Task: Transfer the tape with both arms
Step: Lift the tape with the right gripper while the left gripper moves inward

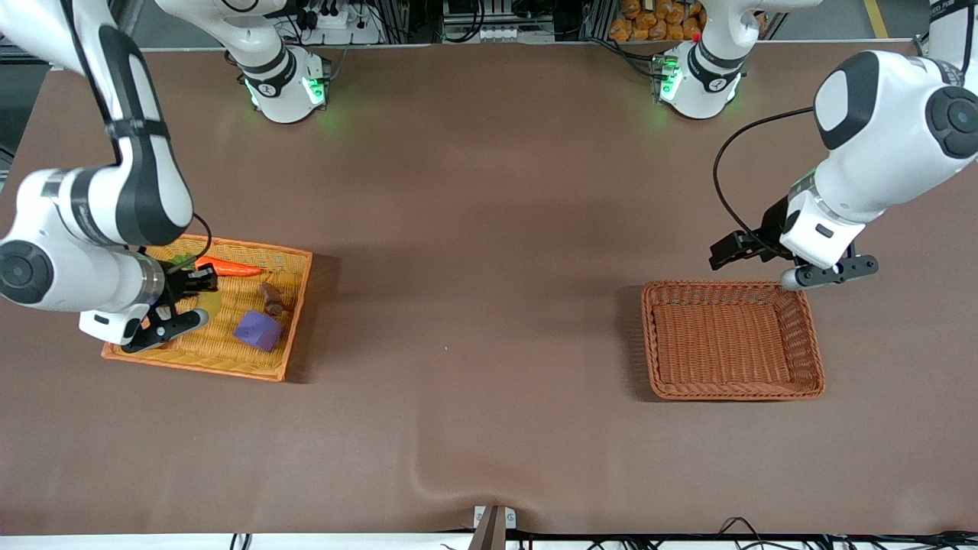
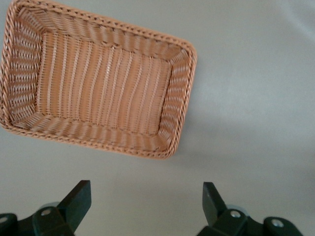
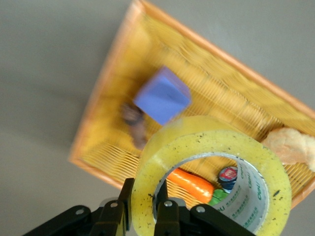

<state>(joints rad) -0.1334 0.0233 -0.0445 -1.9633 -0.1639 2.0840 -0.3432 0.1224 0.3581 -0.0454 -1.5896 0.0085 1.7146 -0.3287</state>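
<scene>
At the front view's lower left, the right pincer [image 1: 177,304] clamps the tape [image 3: 206,176] over the yellow basket [image 1: 286,325]; carry it level toward the waiting left pincer [image 2: 145,206], spread apart.

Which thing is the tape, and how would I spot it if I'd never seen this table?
Find the yellow basket at the right arm's end of the table; the right gripper hangs over it, pinching the tape by its wall. It is a translucent yellow ring with a grey core, unlike the solid purple cube and orange carrot lying in the basket.
</scene>
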